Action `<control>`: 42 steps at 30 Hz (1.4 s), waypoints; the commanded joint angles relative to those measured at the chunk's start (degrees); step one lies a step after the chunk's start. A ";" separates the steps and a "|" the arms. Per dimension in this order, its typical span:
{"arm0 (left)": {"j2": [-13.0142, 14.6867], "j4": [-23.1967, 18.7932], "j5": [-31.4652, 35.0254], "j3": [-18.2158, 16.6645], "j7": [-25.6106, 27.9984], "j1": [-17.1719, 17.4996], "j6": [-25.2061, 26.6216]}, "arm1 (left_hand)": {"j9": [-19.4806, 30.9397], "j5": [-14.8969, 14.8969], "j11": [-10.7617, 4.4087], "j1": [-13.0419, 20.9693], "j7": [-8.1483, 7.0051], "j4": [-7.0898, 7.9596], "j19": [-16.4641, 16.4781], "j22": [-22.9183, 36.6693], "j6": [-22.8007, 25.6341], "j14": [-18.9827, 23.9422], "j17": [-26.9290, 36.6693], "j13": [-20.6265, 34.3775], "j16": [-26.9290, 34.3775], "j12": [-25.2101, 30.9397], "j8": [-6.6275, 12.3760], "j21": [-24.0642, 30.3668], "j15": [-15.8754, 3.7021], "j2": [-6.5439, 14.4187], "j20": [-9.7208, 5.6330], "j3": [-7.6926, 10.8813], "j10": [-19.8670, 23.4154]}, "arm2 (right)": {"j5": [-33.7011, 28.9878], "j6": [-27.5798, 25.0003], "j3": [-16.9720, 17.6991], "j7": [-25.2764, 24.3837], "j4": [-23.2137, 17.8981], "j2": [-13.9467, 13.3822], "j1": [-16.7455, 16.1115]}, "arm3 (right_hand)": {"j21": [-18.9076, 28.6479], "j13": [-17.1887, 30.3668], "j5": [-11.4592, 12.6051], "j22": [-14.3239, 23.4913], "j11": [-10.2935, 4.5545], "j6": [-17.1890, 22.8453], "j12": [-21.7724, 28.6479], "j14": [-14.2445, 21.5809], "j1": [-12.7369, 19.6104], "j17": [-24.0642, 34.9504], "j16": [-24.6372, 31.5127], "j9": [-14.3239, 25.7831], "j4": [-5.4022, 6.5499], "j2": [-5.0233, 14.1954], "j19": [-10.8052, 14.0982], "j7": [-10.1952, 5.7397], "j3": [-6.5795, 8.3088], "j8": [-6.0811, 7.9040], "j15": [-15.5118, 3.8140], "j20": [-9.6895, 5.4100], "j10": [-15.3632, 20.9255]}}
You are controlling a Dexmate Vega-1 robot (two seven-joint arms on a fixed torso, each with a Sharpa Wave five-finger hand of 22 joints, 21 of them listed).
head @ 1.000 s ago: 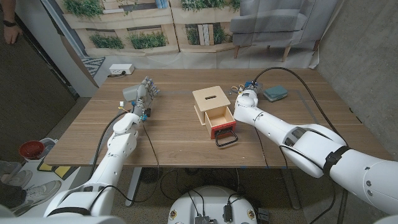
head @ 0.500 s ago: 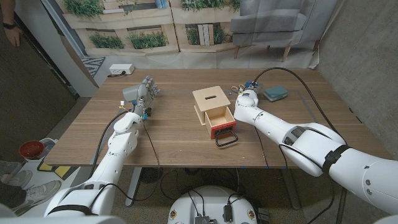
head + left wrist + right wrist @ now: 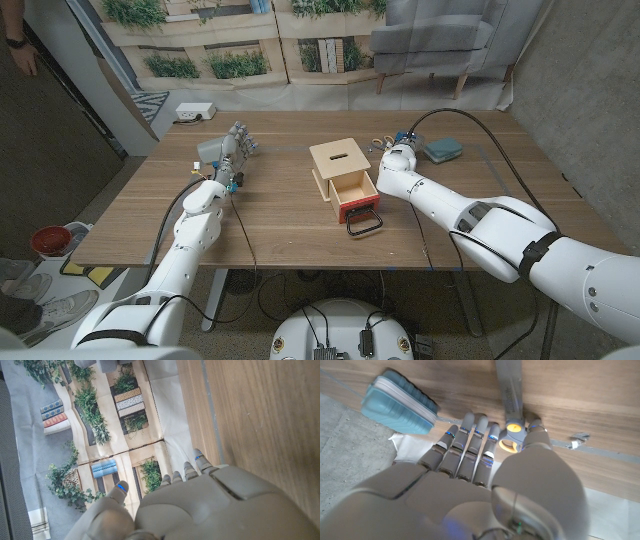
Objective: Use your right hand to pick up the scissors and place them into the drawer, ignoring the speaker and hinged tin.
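Observation:
The scissors (image 3: 510,405) lie on the table, a grey blade ending in yellow handle rings. My right hand (image 3: 485,455) is down over the handle end, with its fingers on one side of the rings and its thumb on the other, not yet closed on them. In the head view this hand (image 3: 392,153) sits just right of the wooden box (image 3: 338,157), with the scissors (image 3: 380,141) at its fingertips. The drawer (image 3: 352,191) is pulled out toward me and has a red front and a black handle. My left hand (image 3: 226,150) stands far left, fingers apart, holding nothing.
A teal ribbed case (image 3: 399,404) lies close beside my right hand's fingers, and in the head view the teal case (image 3: 441,150) is to its right. A white power strip (image 3: 195,112) sits at the far left edge. A person's hand (image 3: 22,52) is at the picture's left border.
My right hand has shifted very slightly at the scissors. The left arm, box and drawer have not moved.

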 commanded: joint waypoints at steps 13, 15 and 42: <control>1.28 1.69 -1.21 -1.34 -1.71 -0.61 -0.40 | 0.33 0.43 0.08 0.30 0.28 0.07 -6.06 0.32 -2.23 -5.63 0.20 0.25 0.28 0.18 0.09 -0.44 0.14 2.85 0.26 -0.17 -4.71 | 0.26 1.56 -0.75 0.36 4.14 1.06 1.65 | 1.03 2.31 2.61 0.14 -2.21 13.31 7.43 8.48 8.67 4.05 2.87 -1.12 -2.35 6.04 3.63 -0.41 2.40 2.59 -9.08 -0.53 9.92; 1.64 2.19 -1.50 -1.63 -2.20 -0.90 -0.32 | 0.33 0.43 0.12 0.31 0.27 0.07 -6.05 0.32 -2.25 -5.62 0.20 0.25 0.28 0.19 0.08 -0.45 0.14 2.86 0.21 -0.17 -4.69 | 0.32 2.21 -0.59 -0.06 4.11 0.90 1.49 | 1.15 2.60 2.98 0.13 -2.77 16.19 8.80 10.72 10.66 4.88 3.55 -1.26 -2.74 7.19 4.43 -0.50 3.25 3.27 -9.04 -0.89 12.02; 3.12 6.87 -2.14 -2.00 -5.14 -3.54 -1.84 | 0.33 0.45 0.15 0.36 0.30 0.05 -5.93 0.32 -2.20 -5.65 0.20 0.25 0.27 0.18 0.11 -0.69 0.28 2.93 0.23 -0.21 -4.71 | 0.45 5.39 3.81 -9.33 -2.56 -1.12 -3.45 | 1.11 4.29 2.54 0.26 -2.16 21.89 12.33 13.83 15.32 7.68 3.50 -0.62 -2.91 8.77 5.54 0.92 5.03 4.78 -8.97 -1.92 15.83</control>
